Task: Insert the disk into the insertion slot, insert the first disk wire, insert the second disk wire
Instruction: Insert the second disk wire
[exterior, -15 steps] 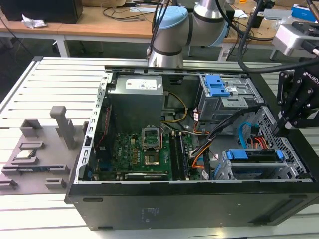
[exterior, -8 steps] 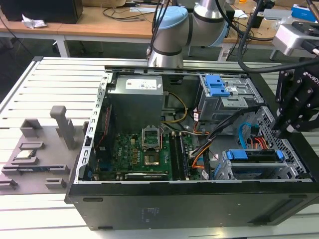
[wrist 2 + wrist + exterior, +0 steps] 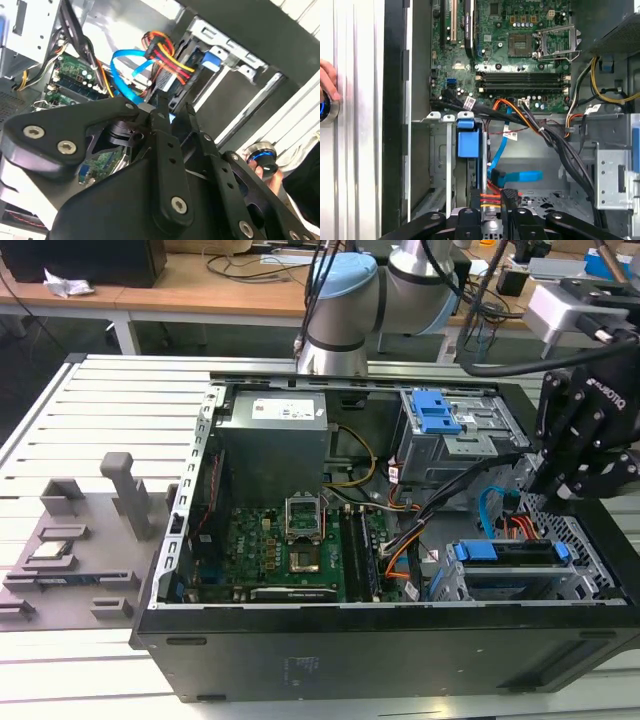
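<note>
- Black hand [image 3: 550, 485] on the arm hangs low over the far end of the open computer case [image 3: 350, 650] at the exterior view's right, just above the drive bay.
- Its fingers [image 3: 507, 200] are parted and empty, short of the first disk wire [image 3: 489, 199], the orange, red and yellow bundle. They look parted in both wrist views.
- That bundle [image 3: 167, 52] curves up beyond the fingertips and back into the case.
- Seated in the insertion slot [image 3: 520, 585] is the disk [image 3: 505, 552], with its blue carrier showing at both ends. In the first wrist view it stands edge-on [image 3: 468, 142], just beside the hand.
- Near the hand, the second disk wire [image 3: 520, 176] loops loose in the bay next to the disk. I cannot tell whether its plug is in.
- Deeper in the case, the green motherboard [image 3: 280, 540] lies well apart from the hand.
- Outside the case, a person's fingers [image 3: 326, 80] rest on a round knob [image 3: 262, 155] on the slatted counter [image 3: 100, 410].
</note>
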`<state>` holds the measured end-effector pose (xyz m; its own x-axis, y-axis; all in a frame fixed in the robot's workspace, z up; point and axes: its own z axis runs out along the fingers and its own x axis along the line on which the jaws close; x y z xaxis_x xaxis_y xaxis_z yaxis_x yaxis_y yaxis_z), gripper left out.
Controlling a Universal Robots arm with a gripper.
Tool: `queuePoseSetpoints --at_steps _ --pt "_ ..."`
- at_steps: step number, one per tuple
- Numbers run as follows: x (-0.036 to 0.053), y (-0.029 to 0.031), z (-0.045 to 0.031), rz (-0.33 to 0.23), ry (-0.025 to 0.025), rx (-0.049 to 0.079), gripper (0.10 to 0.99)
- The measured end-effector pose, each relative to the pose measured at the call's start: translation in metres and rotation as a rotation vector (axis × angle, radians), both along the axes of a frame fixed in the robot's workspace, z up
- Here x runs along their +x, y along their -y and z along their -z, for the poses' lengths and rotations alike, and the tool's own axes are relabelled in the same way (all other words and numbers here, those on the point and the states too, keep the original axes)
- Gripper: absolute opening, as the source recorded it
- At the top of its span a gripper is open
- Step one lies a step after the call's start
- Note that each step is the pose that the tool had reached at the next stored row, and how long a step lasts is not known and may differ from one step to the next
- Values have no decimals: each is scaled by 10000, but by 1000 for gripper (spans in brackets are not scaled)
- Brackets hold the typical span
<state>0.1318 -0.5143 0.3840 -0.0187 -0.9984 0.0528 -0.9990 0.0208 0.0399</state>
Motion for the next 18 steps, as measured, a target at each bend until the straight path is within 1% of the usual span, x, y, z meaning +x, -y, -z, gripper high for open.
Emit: queuePoseSetpoints --at_steps 1,2,4,5,9,11,13,16,17,18 --pt "-63 -38 15 1 1 2 302" --pt "-104 -57 32 1 0 -1 302" --pt "-190 -75 107 11 0 -29 302" --pt "-206 -75 126 26 1 -74 302" --pt "-206 -75 127 24 0 -91 286" --pt "-206 -75 127 24 0 -91 161" --pt "-206 -75 127 24 1 -91 161" --pt "-206 5 130 25 1 -94 161" --pt "-206 55 155 24 1 -92 161" --pt "-206 90 183 25 -1 -94 161"
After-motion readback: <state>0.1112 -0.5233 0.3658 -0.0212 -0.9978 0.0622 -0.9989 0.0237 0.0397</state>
